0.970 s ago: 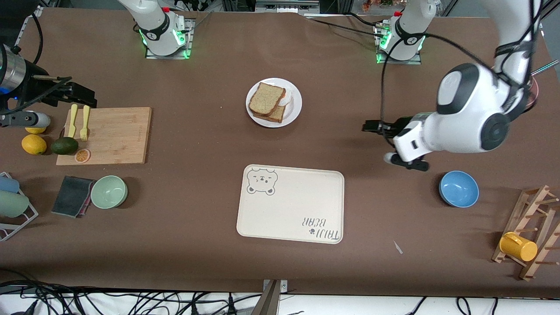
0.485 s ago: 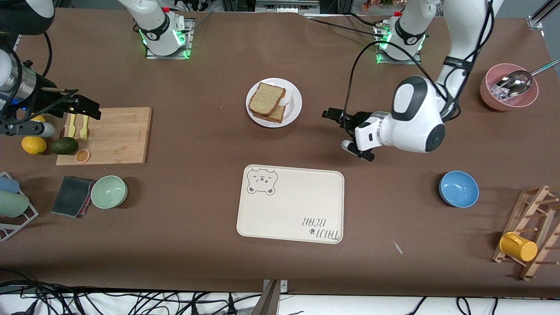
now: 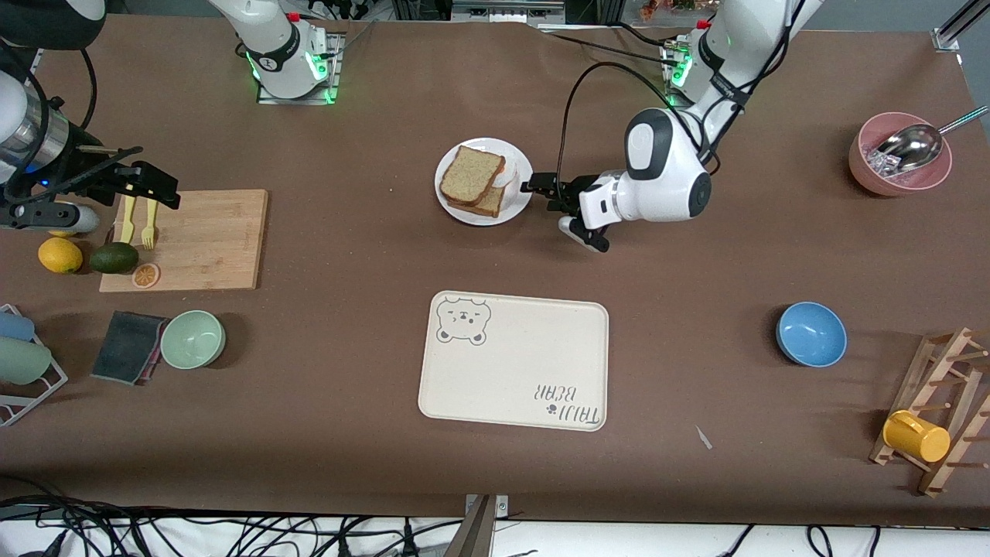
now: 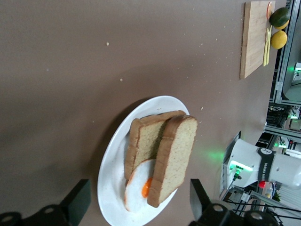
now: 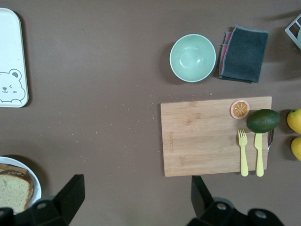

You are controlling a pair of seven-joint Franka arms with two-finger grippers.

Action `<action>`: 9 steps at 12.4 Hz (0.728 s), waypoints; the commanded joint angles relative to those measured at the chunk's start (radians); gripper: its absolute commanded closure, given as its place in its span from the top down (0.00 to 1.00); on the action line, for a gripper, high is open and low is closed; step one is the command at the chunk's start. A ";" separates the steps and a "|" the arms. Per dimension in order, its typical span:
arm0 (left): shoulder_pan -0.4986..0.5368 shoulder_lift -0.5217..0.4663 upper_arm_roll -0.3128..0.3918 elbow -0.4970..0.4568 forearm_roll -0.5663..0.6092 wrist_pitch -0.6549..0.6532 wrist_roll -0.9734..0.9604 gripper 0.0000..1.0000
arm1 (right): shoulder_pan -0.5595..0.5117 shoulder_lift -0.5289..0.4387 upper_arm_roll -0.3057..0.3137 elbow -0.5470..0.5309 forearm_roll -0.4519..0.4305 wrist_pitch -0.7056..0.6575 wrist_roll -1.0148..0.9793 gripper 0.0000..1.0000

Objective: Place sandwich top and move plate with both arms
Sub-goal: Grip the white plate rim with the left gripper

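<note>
Plate (image 3: 520,203), left end effector (image 3: 532,186) beside — fingers spread, empty

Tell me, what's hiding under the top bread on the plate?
Under the top bread a fried egg pokes out, lying on another bread slice on the plate. Anything else between the slices is covered.

Left gripper (image 3: 539,187) now at the plate (image 3: 520,203) rim, jaws apart.
</note>
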 commanded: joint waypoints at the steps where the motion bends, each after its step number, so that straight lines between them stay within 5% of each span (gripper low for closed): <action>1: -0.068 0.062 -0.003 -0.011 -0.157 0.115 0.187 0.86 | 0.004 -0.012 -0.006 -0.028 0.017 0.020 -0.014 1.00; 4: -0.073 0.119 -0.003 -0.016 -0.251 0.164 0.407 0.78 | 0.006 -0.010 -0.004 -0.030 0.018 0.022 -0.014 1.00; 9: -0.082 0.137 -0.001 -0.022 -0.253 0.185 0.418 0.67 | 0.012 -0.007 -0.004 -0.030 0.017 0.031 -0.013 1.00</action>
